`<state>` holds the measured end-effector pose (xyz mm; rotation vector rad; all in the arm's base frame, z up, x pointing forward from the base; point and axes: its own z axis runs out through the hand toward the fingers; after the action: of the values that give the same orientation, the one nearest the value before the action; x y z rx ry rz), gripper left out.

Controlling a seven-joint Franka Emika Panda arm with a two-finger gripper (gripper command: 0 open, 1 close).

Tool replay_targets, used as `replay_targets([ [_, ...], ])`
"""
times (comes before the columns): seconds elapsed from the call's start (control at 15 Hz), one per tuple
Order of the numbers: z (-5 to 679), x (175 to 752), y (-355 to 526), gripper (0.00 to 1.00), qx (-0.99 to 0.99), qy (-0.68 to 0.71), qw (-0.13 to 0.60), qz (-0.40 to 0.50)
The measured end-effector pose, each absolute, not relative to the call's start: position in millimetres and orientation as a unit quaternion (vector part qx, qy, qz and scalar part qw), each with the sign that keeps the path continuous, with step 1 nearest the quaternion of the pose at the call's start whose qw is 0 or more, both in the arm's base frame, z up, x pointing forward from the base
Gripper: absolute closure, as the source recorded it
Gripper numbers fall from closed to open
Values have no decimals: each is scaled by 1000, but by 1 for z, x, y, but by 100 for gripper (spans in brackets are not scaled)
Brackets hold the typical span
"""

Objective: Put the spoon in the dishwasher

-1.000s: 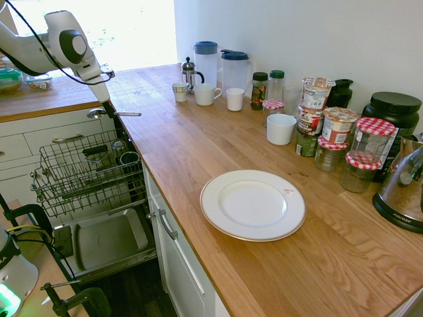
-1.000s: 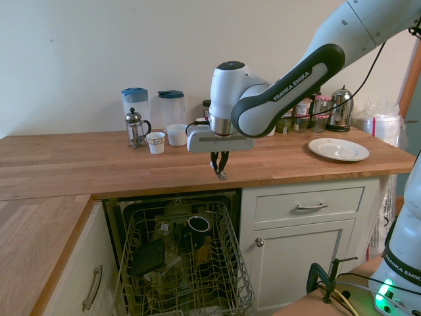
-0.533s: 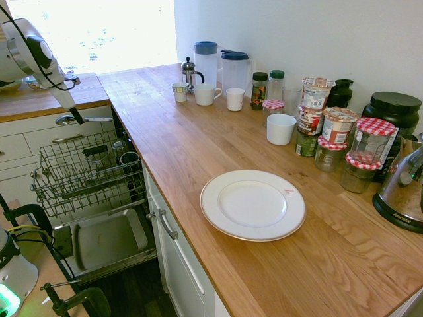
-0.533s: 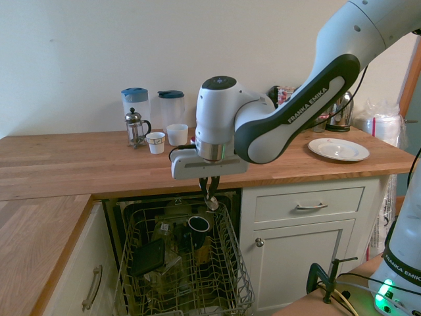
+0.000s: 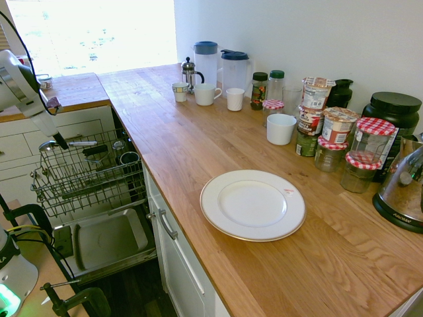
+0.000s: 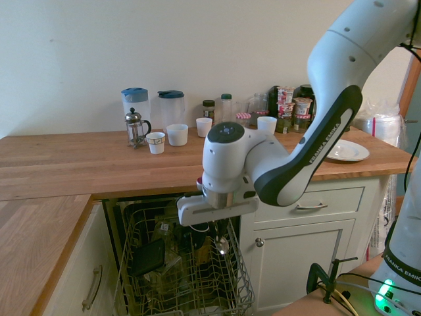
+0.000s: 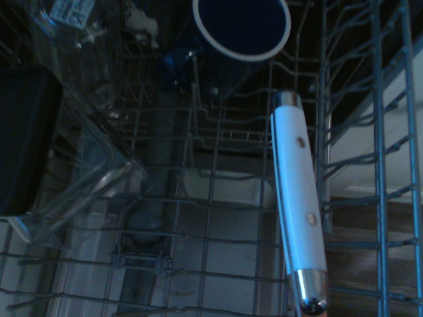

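- Arm (image 6: 309, 131): white, smooth shell; over the last second it has swung off the wooden worktop (image 5: 218, 152) and dropped below the worktop's front edge, so its wrist now hangs over the pulled-out rack. My judgement is that the carry is nearly finished and only the lowering and release remain
- Dishwasher (image 6: 131, 210): open under the worktop, with its grey metal door panel (image 5: 106, 241) folded down flat, dull and lightly dished
- Rack (image 5: 86, 178): grey-silver wire basket, an open grid with upright tines; a thin piece could slip through or catch between the wires, so the release spot matters
- Gripper (image 5: 59, 140): dark fingers clamped on the spoon near its bowl end, about level with the rack's top rim
- Mug (image 7: 241, 23): dark blue, round with a pale rim, standing mouth-up in the rack just ahead of the held piece
- Spoon (image 5: 69, 143): slim and shiny, with a small oval bowl and a long thin handle; it is held roughly level across the rack, a full step lower than a second ago and not yet resting on the wires
- Handle (image 7: 299, 218): in the wrist view it shows as a white, smooth bar with two small rivets and a polished metal cap; it looks to be the held piece, though I cannot be sure
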<state>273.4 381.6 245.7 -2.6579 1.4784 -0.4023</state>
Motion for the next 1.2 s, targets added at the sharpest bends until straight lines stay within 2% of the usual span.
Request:
replay_targets([
  [0.47,155,303,370,100,-865,492,17,-95],
  [0.87,110,322,374,100,-863,499,7,-76],
  [0.93,107,324,373,0,-864,499,7,-75],
  [1.2,92,334,368,0,-864,498,5,-75],
])
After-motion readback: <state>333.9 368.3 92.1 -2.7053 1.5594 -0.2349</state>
